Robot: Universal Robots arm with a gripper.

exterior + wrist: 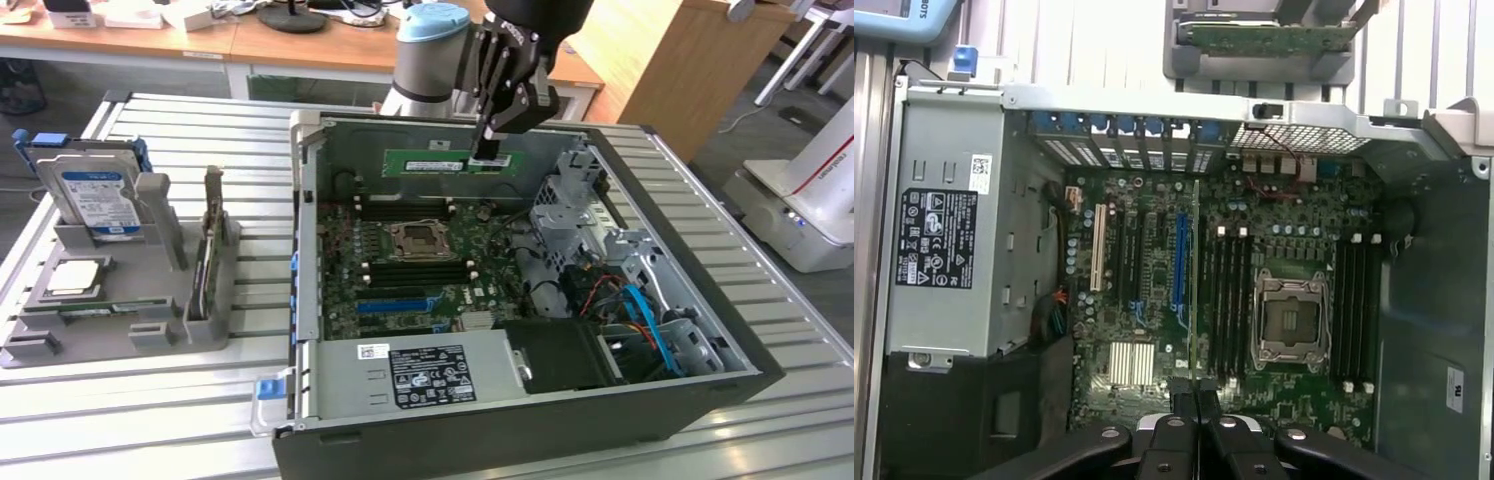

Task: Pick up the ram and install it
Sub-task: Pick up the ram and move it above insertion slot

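**Open case (534, 445)**, lying on its side on the table, so that the motherboard (400, 290) is being presented face-up to the arm.

At the exterior view's left, a grey rack (120, 335) is being used to keep parts standing within reach; a hard drive (91, 195) is being held upright in it.

The gripper (489, 152) is being kept clenched on the ram (434, 163). The ram is being grasped near one end, with its long edge level, and suspended above the board close to the case's far wall.

In the wrist view the ram (1196, 280) is being seen edge-on, running parallel to the black slots (1229, 300) beside the socket (1291, 320). This orientation is judged to be for alignment with a slot. The ram is not yet seated.
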